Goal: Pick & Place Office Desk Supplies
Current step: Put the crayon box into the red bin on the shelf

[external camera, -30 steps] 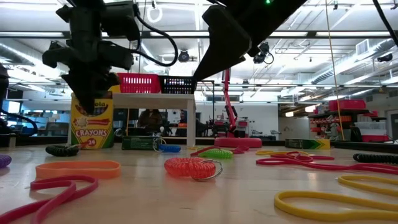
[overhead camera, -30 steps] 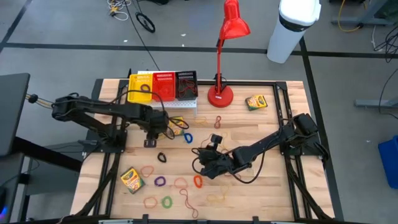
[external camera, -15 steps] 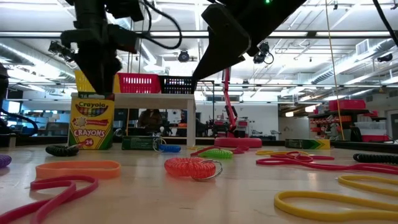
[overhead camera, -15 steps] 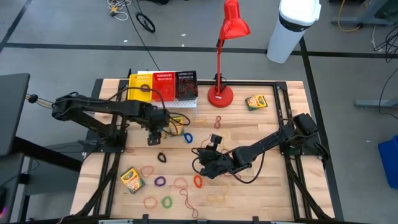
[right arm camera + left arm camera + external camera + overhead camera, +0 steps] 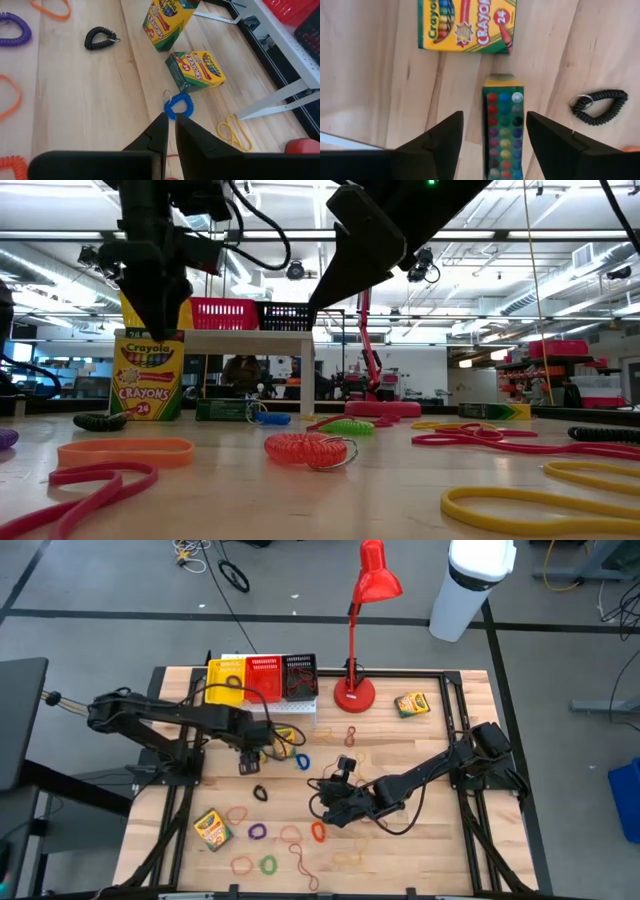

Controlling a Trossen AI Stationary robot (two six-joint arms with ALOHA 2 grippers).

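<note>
A green-and-yellow crayon box (image 5: 148, 380) stands upright on its bottom end on the table's left half. My left gripper (image 5: 495, 117) points down above it, open. Its fingers stand on either side of the box's top (image 5: 502, 82) with gaps showing. A second crayon box (image 5: 467, 25) lies flat just beyond. My right gripper (image 5: 171, 122) hovers shut over mid-table (image 5: 325, 795), holding nothing and pointing toward a blue coil band (image 5: 179, 106). Two more crayon boxes (image 5: 211, 828) (image 5: 411, 703) lie near left and far right.
A white rack with yellow, red and black baskets (image 5: 262, 680) and a red lamp (image 5: 355, 690) stand at the far edge. A black coil (image 5: 600, 107) lies beside the standing box. Coloured bands and coils (image 5: 290, 840) are scattered over the near half.
My left gripper has risen off the top of the upright crayon box and rolled a little about its pointing line. The box stays standing where it was, its top now uncovered in the low view.
</note>
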